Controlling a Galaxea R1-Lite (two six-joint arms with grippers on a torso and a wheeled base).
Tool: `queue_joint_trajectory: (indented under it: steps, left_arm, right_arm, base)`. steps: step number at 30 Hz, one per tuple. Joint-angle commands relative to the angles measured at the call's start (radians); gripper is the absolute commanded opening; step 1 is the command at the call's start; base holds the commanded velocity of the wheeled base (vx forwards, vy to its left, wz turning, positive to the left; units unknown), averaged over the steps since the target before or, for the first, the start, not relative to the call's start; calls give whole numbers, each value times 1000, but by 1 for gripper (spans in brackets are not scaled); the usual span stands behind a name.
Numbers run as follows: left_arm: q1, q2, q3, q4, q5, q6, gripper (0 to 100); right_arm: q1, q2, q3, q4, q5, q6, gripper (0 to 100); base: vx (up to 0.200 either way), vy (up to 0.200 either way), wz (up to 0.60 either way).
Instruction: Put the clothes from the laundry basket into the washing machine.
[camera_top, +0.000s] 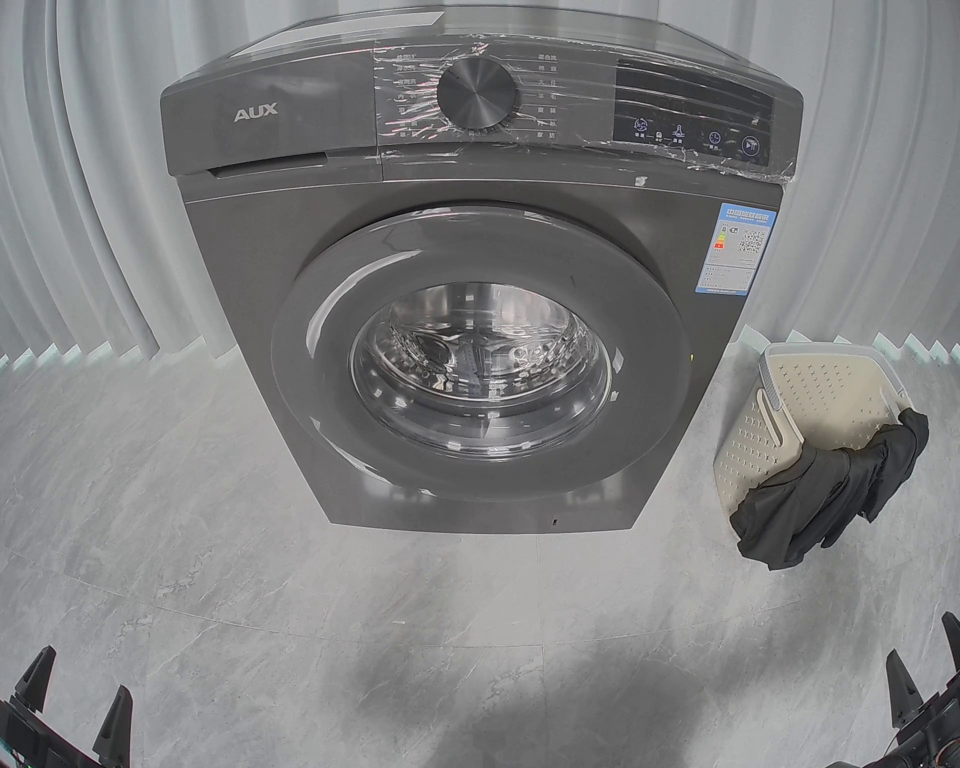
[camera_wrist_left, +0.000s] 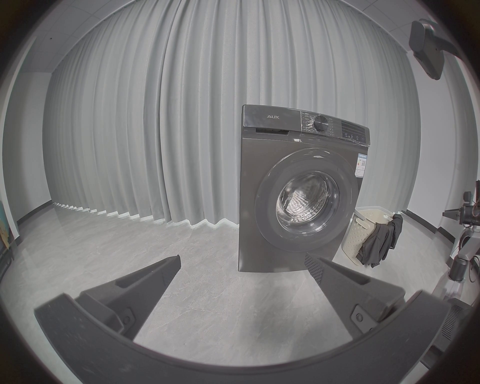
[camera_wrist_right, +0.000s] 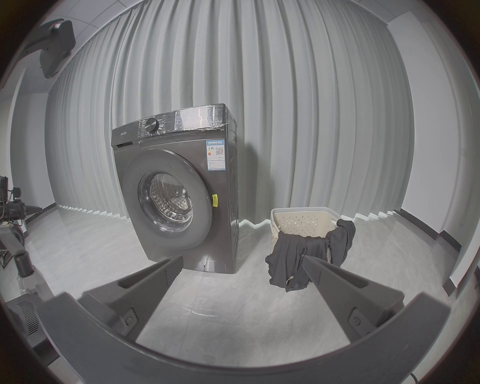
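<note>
At lower left of the head view, the left gripper (camera_top: 83, 672) hung low over the pale marbled floor (camera_top: 300, 600), its two dark fingers spread apart and holding nothing. Behind it, a pleated white curtain (camera_top: 90, 200) ran across the back of the room. At centre stood the grey washing machine (camera_top: 480, 170), front-loading, with a round dial (camera_top: 477, 92) on its film-wrapped control panel and a blue label (camera_top: 737, 248) at the upper right of its face. Its round door (camera_top: 330, 330) lay flush against the front, and the steel drum (camera_top: 480, 365) showed through the glass. Just beside the machine on its right, a cream perforated laundry basket (camera_top: 830, 385) rested on the floor. A dark garment (camera_top: 815, 495) was draped over the basket's near rim, hanging down its outer wall towards the floor. At lower right, well apart from the basket, the right gripper (camera_top: 920, 637) likewise had its fingers spread wide with nothing between them.
</note>
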Motion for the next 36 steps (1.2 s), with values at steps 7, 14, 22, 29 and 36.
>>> queue_joint_trajectory:
  steps: [7,14,22,29,36]
  left_arm:
    - [0,-18,15,0,1,-6,100]
    - [0,-18,15,0,1,-4,100]
    - [0,-18,16,0,1,-3,100]
    - [0,-18,15,0,1,-6,100]
    - [0,-18,15,0,1,-3,100]
  right_arm:
    - [0,-16,18,0,1,0,100]
    - [0,-16,18,0,1,0,100]
    - [0,-16,18,0,1,0,100]
    - [0,-16,18,0,1,0,100]
    - [0,-16,18,0,1,0,100]
  base:
    - [114,0,0]
    - [200,0,0]
    - [25,0,0]
    - [143,0,0]
    - [29,0,0]
